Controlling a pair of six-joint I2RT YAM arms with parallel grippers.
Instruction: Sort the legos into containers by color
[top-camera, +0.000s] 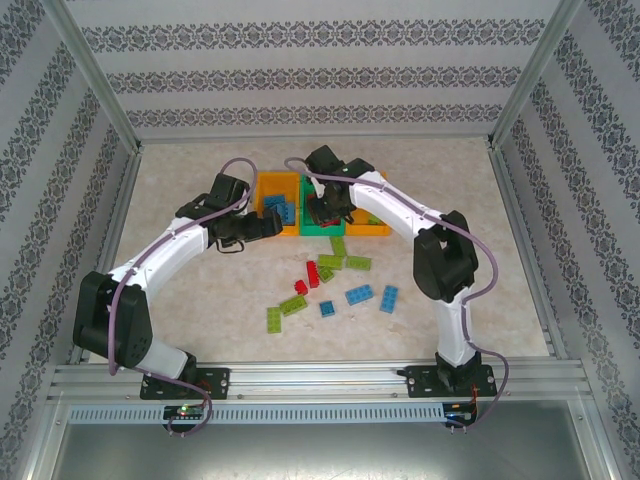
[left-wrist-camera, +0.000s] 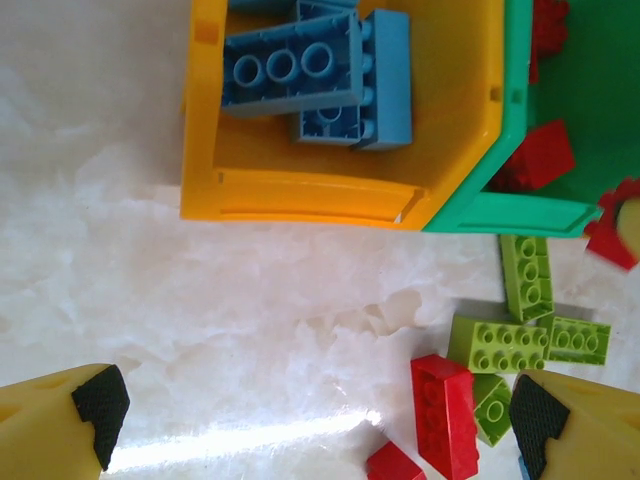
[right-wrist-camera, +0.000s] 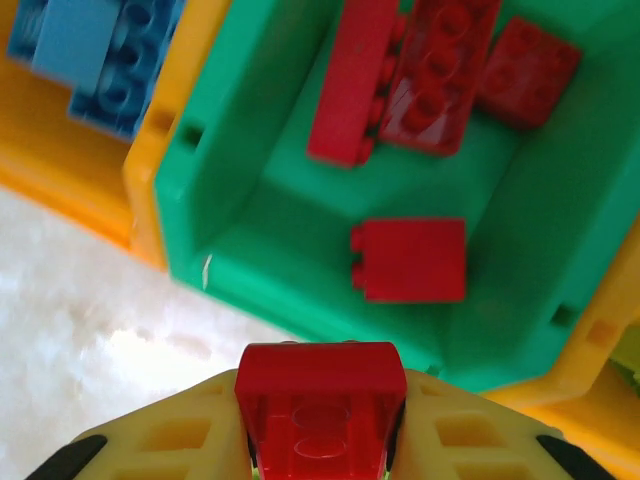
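Note:
My right gripper (right-wrist-camera: 320, 440) is shut on a red lego (right-wrist-camera: 320, 385), held above the near wall of the green container (right-wrist-camera: 240, 140), which holds several red legos (right-wrist-camera: 410, 258). From above, this gripper (top-camera: 322, 210) hangs over the green container (top-camera: 318, 228). The left orange container (left-wrist-camera: 300, 195) holds blue legos (left-wrist-camera: 290, 70). My left gripper (left-wrist-camera: 318, 415) is open above bare table just in front of it, with a red lego (left-wrist-camera: 445, 415) and lime legos (left-wrist-camera: 497, 343) near its right finger. In the top view the left gripper (top-camera: 262, 228) sits beside the left orange container (top-camera: 276, 190).
Loose legos lie on the table in front of the containers: red (top-camera: 312, 272), lime (top-camera: 293, 305) and blue (top-camera: 359, 294). The right orange container (top-camera: 372, 228) stands past the green one. Metal frame posts and patterned walls ring the table.

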